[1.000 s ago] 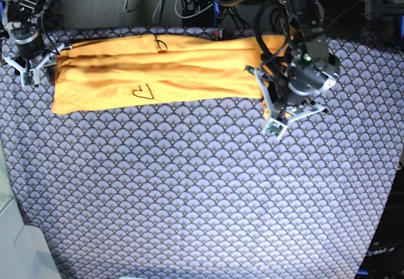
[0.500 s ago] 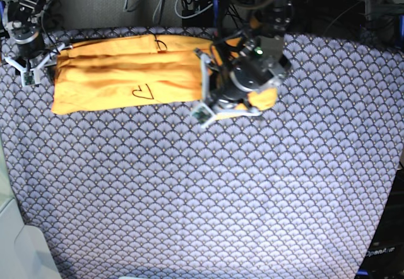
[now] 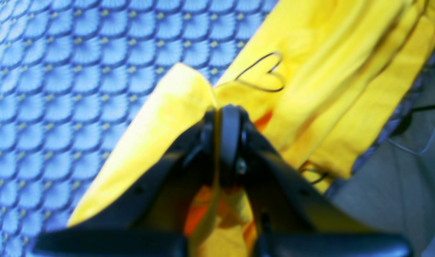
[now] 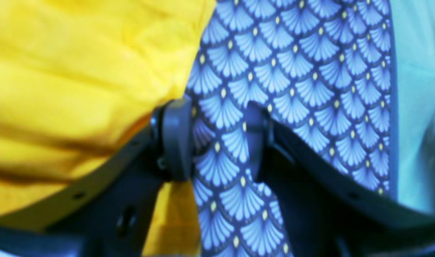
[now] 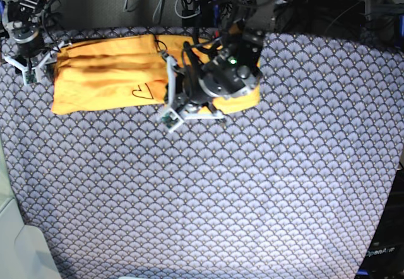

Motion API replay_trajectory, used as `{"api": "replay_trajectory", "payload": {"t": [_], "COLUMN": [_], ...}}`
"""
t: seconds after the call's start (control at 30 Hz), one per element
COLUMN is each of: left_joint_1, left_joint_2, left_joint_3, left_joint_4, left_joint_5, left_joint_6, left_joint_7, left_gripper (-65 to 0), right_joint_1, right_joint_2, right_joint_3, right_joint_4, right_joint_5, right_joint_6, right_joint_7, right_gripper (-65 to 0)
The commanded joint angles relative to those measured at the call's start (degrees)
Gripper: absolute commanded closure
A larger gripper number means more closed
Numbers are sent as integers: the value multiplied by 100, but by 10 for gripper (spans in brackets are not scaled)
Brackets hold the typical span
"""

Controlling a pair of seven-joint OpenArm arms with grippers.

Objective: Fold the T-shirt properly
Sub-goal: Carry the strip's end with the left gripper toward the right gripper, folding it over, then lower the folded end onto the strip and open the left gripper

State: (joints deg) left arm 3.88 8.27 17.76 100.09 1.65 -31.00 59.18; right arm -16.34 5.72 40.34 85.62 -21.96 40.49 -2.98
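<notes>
1. The T-shirt lay along the far edge of the tabletop, already narrowed into a long band, with a small heart mark on its upper layer.
2. The left end effector was clenched on a fold of the shirt, yellow cloth pinched between its pads and draped on either side, carried over the band's middle.
3. The right end effector sat at the shirt's other end with its jaws apart and nothing between them but patterned cloth; one finger rested against the shirt's edge.
4. The step in hand looked like folding one end of the band over the other.
5. To do it well, keep the lifted end low and square to the band, and lay its edge flush with the far end before releasing.
6. The wrist views were blurred, so how many layers were pinched was probably not knowable.
</notes>
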Motion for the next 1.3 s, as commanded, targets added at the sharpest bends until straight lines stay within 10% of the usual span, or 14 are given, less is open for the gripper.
{"api": "replay_trajectory", "payload": {"t": [0.0, 0.9, 1.13, 1.27], "left_joint_1": [-67, -322, -208, -120], "left_joint_2": [73, 73, 73, 73], "left_joint_3": [136, 1007, 971, 840], "left_joint_4": [-9, -431, -115, 272], "left_joint_5": [-161, -169, -169, -169], "left_joint_6": [63, 336, 274, 327], "left_joint_7": [-146, -428, -735, -841], "left_gripper": [0, -5, -281, -316], "right_joint_1": [29, 38, 38, 38], "right_joint_2": [66, 4, 4, 4], "right_joint_3": [23, 23, 23, 23], "right_joint_4": [92, 92, 92, 92], "right_joint_5": [20, -15, -15, -15], "right_joint_6": [-49, -49, -49, -49], "right_joint_7": [136, 153, 153, 153], "right_gripper": [-257, -257, -257, -257]}}
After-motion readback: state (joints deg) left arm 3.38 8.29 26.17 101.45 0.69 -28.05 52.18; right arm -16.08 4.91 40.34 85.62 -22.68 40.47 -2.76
